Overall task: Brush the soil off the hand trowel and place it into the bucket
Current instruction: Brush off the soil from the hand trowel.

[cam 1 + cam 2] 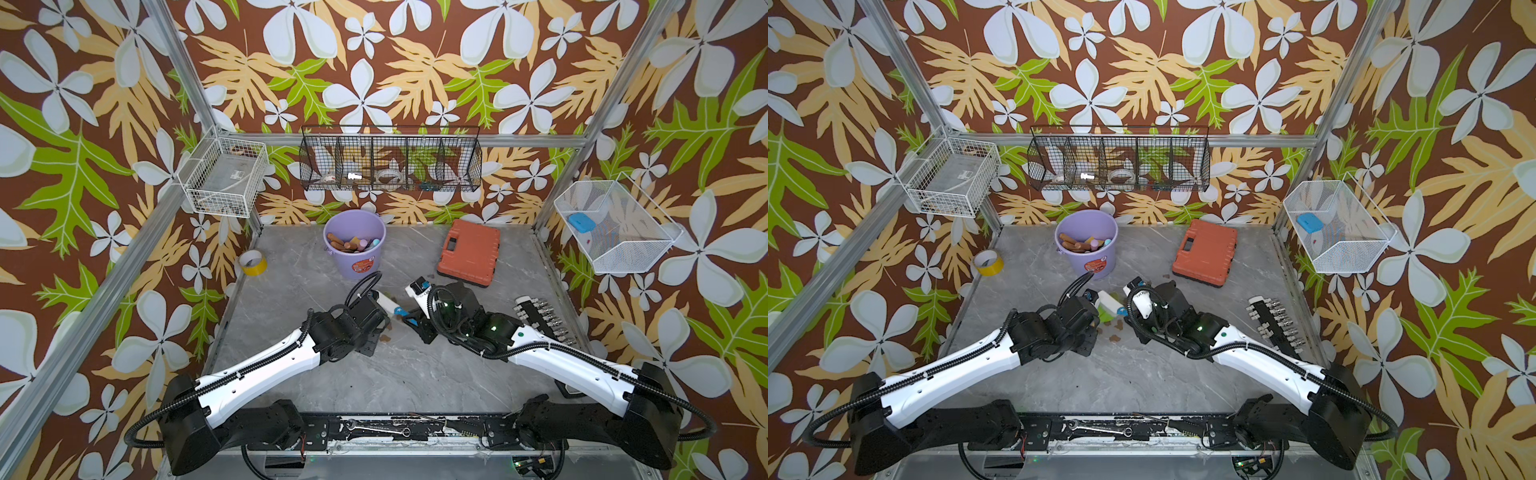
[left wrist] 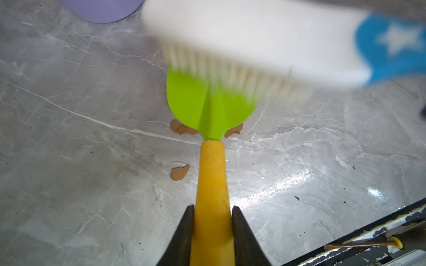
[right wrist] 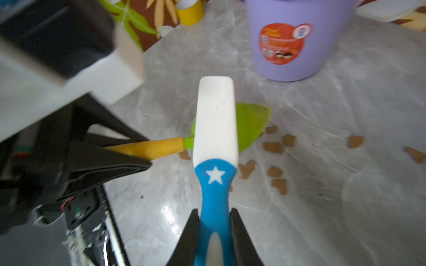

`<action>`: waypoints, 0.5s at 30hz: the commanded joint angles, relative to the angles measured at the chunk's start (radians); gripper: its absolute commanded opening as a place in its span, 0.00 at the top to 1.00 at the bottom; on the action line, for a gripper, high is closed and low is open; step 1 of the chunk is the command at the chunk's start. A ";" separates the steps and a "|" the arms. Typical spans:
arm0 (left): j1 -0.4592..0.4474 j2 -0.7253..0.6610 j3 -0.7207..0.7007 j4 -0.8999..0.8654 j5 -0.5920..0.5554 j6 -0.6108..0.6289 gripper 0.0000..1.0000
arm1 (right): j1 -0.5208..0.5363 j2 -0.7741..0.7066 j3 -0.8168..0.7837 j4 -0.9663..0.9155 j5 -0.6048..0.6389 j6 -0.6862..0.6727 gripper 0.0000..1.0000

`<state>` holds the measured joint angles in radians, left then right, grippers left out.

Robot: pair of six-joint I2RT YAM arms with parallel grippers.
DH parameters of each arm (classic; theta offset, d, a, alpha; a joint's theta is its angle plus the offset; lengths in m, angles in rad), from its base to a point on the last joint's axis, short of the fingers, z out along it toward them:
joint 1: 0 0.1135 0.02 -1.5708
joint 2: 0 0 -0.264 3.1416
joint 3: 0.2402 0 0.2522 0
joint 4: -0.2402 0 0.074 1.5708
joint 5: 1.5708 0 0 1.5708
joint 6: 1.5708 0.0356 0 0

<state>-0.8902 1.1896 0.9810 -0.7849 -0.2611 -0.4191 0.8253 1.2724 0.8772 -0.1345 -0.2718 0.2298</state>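
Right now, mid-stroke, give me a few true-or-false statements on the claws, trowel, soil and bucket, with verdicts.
1. The left claw grips the trowel by its yellow handle. True.
2. The right claw is empty. False: it is shut on the brush.
3. The trowel lies in the bucket. False: it is outside it, in the left claw.
4. Brown soil clumps lie on the table. True.
5. The bucket is empty. False: several handles lie inside.

lilac bucket (image 1: 338, 258), orange case (image 1: 469, 253), yellow tape (image 1: 252, 262)
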 commanded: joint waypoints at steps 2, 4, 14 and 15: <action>0.003 -0.013 0.005 0.019 -0.014 -0.013 1.00 | -0.009 0.082 0.010 -0.053 0.035 -0.029 1.00; 0.002 -0.020 0.002 0.015 -0.016 -0.015 1.00 | -0.051 0.118 0.035 -0.069 0.123 -0.014 1.00; 0.005 -0.033 -0.011 0.020 -0.020 -0.020 1.00 | -0.058 -0.023 -0.011 0.123 -0.009 0.000 1.00; 0.005 -0.031 -0.013 0.021 -0.022 -0.020 1.00 | -0.040 -0.027 -0.015 0.116 -0.039 -0.013 1.00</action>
<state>-0.8879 1.1580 0.9691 -0.7887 -0.2623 -0.4397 0.7582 1.2598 0.8696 -0.0681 -0.1833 0.2386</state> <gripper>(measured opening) 0.265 0.200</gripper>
